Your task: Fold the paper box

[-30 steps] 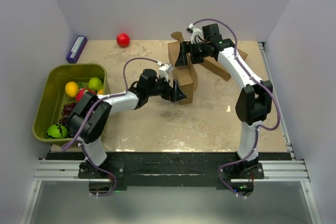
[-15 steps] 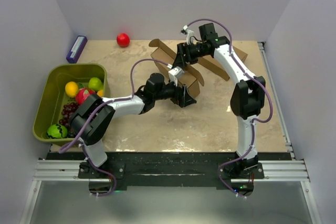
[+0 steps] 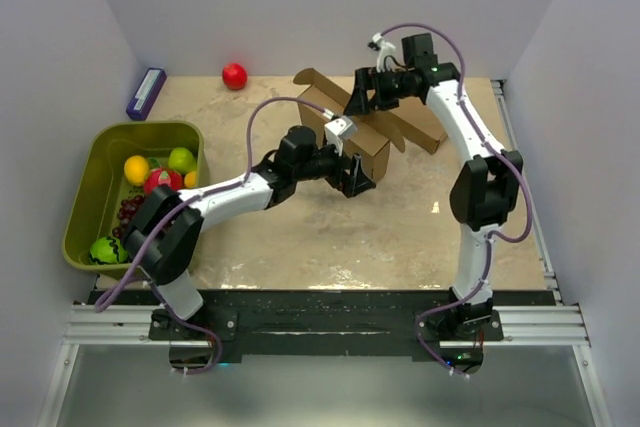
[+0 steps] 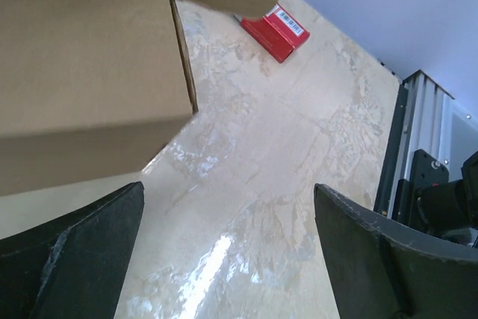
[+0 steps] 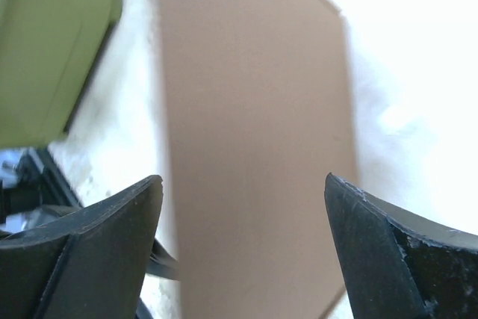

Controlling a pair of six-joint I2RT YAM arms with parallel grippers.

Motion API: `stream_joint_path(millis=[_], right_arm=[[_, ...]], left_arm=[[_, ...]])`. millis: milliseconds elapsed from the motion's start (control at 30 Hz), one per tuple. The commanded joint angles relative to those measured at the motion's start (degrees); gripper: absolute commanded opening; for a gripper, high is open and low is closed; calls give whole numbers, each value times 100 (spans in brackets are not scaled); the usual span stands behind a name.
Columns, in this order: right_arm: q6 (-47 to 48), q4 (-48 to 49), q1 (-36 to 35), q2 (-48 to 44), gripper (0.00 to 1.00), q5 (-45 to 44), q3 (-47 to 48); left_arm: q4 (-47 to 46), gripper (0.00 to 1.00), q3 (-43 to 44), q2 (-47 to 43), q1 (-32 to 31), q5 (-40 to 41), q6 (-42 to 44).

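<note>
The paper box (image 3: 345,132) is brown cardboard lying partly formed at the table's back middle, with one flap (image 3: 312,82) sticking up to the left. My left gripper (image 3: 358,179) is open just in front of the box's near face. In the left wrist view the box (image 4: 82,72) fills the upper left, and my left gripper (image 4: 228,252) has only bare table between its fingers. My right gripper (image 3: 358,97) hovers open over the box's back edge. In the blurred right wrist view a cardboard panel (image 5: 254,147) lies beyond the right gripper (image 5: 243,244), not gripped.
A green bin (image 3: 145,127) of fruit stands at the left, also seen as a green bin (image 5: 52,42) from the right wrist. A red ball (image 3: 234,75) and a purple box (image 3: 146,93) lie at the back left. More brown cardboard (image 3: 415,127) lies under the right arm. A red barcoded packet (image 4: 276,28) lies beyond the box.
The box turned, its flap swung out to the left. My left gripper moved right along its front. My right gripper drew back to the right, and both opened wider.
</note>
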State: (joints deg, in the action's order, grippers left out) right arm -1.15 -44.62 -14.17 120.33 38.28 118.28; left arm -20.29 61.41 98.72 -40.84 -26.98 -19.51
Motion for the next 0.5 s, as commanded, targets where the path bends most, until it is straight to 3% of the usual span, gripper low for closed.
stream_joint_path(millis=[0, 233, 467], right_arm=[[-316, 437, 283, -783, 94, -679, 213], [-518, 621, 354, -1722, 94, -2102, -357], [-1141, 867, 336, -3172, 93, -2853, -2357]], left_arm=[[990, 100, 468, -687, 216, 255, 614], [2377, 100, 775, -1434, 1304, 36, 983], [3839, 100, 2866, -689, 2115, 150, 1889]])
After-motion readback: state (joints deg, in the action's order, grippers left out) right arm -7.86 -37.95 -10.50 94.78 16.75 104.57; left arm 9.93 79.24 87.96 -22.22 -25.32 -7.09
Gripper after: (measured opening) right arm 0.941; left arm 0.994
